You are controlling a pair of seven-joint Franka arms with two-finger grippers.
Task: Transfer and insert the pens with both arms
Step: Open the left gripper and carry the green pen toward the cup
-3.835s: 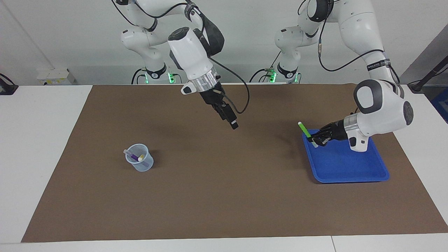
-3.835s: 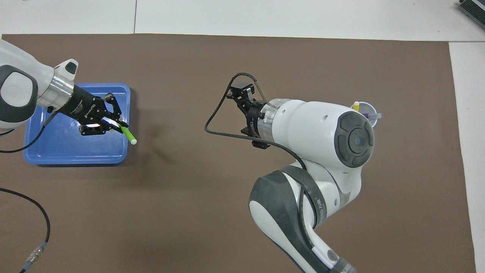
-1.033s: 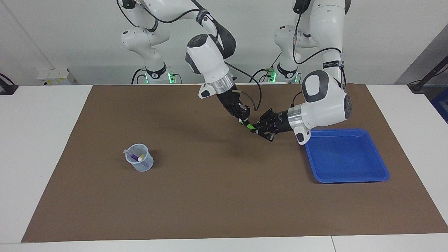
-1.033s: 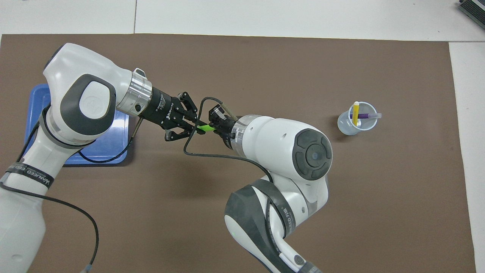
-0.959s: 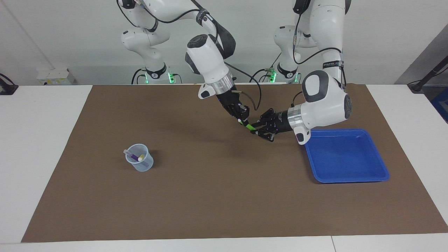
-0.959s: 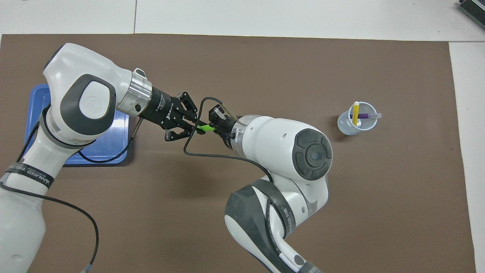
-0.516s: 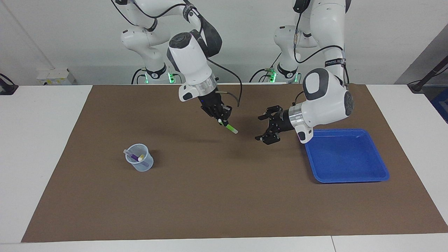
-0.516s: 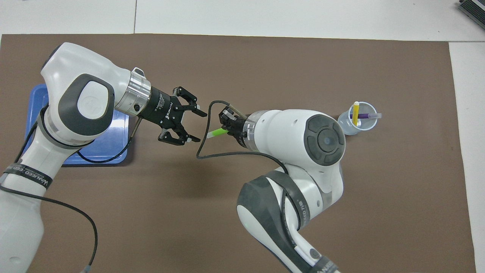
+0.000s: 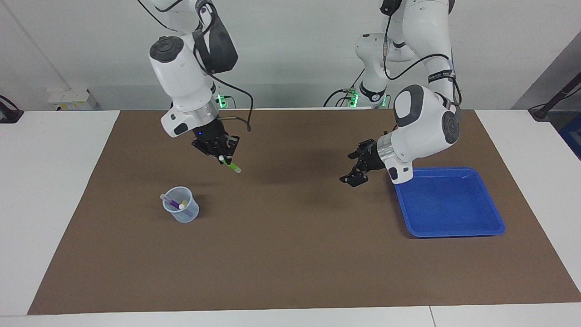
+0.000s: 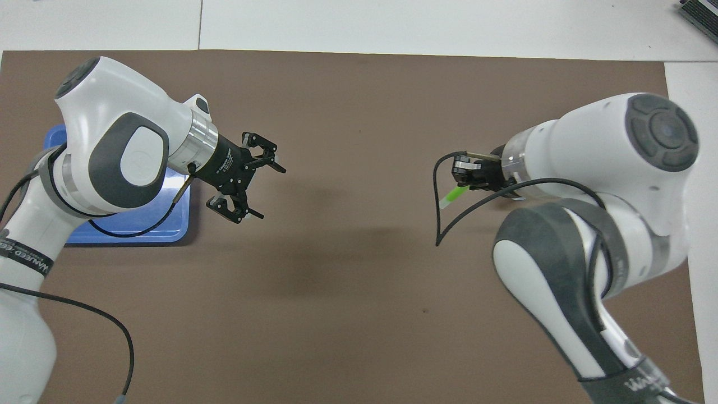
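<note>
Green pen (image 9: 232, 166) pinched slantwise in right gripper (image 9: 222, 157) above brown mat (image 9: 290, 254), near clear cup (image 9: 181, 210) holding purple pen (image 9: 170, 201) and yellow pen (image 9: 183, 204), left gripper (image 9: 355, 169) spread wide, empty, beside blue tray (image 9: 454, 227).

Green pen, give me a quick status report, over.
Right pincer shut on green pen, airborne over the mat, near the cup. Left pincer open, empty, beside blue tray. Nothing between pen and cup.
</note>
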